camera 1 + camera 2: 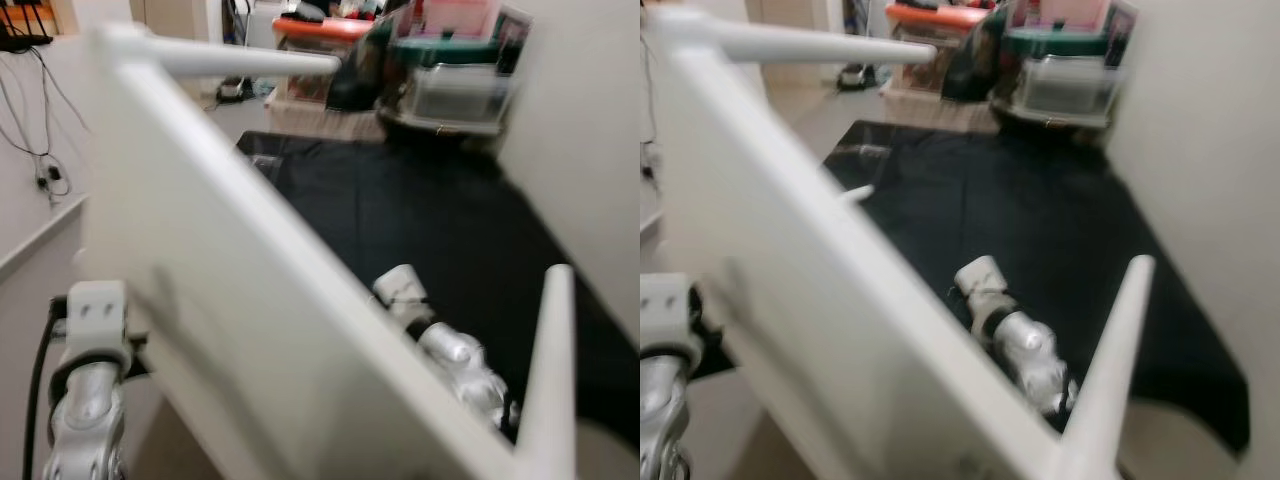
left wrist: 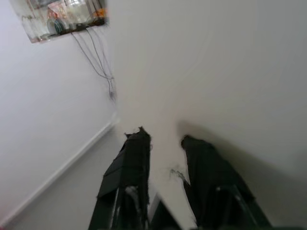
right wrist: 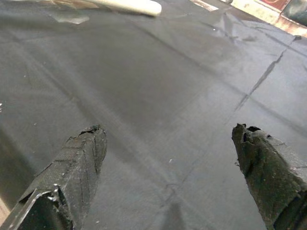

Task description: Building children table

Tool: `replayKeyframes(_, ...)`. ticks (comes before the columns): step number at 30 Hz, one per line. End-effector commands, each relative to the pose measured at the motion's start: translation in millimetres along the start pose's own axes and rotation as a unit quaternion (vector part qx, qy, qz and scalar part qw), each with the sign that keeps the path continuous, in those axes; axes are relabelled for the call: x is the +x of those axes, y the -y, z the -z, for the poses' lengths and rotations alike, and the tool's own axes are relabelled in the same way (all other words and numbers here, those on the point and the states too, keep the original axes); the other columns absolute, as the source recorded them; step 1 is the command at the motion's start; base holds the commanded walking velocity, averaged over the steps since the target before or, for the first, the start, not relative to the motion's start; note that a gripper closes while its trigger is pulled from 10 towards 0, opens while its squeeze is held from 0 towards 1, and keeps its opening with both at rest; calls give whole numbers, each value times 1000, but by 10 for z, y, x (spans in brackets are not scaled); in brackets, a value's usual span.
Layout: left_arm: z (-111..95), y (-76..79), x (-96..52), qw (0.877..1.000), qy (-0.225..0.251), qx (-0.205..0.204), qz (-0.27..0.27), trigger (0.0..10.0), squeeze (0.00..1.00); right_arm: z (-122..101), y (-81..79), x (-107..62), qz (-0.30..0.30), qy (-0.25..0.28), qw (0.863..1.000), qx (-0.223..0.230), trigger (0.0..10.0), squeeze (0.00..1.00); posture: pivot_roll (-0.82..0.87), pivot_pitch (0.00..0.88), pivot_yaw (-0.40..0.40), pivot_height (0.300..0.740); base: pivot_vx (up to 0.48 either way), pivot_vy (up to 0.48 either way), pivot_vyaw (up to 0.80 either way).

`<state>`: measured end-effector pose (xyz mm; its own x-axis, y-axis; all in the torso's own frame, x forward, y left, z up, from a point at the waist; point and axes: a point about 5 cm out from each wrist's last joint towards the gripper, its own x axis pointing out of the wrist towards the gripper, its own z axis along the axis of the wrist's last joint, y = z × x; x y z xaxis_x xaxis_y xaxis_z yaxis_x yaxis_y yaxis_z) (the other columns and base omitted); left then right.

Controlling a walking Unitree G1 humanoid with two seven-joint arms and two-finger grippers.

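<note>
A white children's table (image 1: 250, 300) stands tilted on edge right in front of me, blurred. One white leg (image 1: 235, 58) sticks out at the top, and another leg (image 1: 548, 370) rises at the lower right. My left gripper (image 2: 165, 143) is partly open and empty, with the white panel in front of its black fingers (image 2: 134, 163). My left arm (image 1: 88, 380) comes up at the lower left. My right arm (image 1: 440, 345) reaches behind the panel over the black mat (image 1: 430, 210). In the right wrist view my right gripper (image 3: 170, 133) is open above the mat, with a white leg (image 3: 129, 5) of the table sticking out beyond it.
Plastic storage bins (image 1: 450, 90) and an orange-lidded box (image 1: 320, 35) crowd the far end of the mat. A white wall (image 1: 590, 150) runs along the right. Cables (image 1: 45, 150) hang on the left wall above a baseboard.
</note>
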<state>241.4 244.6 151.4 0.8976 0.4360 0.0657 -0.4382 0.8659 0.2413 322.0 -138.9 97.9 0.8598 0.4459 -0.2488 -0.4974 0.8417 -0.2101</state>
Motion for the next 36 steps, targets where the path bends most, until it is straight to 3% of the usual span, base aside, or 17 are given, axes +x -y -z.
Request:
replayKeyframes(1, -43, 67, 21, 1000, 7, -9, 17, 10000, 0, -10, 24, -2, 7, -2, 1000, 12, 10000, 0, 47, 0, -110, 740, 0, 0, 0)
replayKeyframes(29, -53, 83, 22, 1000, 15, -6, 25, 10000, 0, 59, -17, -16, 12, -20, 1000, 14, 10000, 0, 42, 0, -97, 740, 0, 0, 0)
replayKeyframes(36, -81, 91, -1, 999, 26, -10, 29, 10000, 0, 376, -45, -114, -17, -99, 994, -37, 10000, 0, 40, 0, -97, 740, 0, 0, 0)
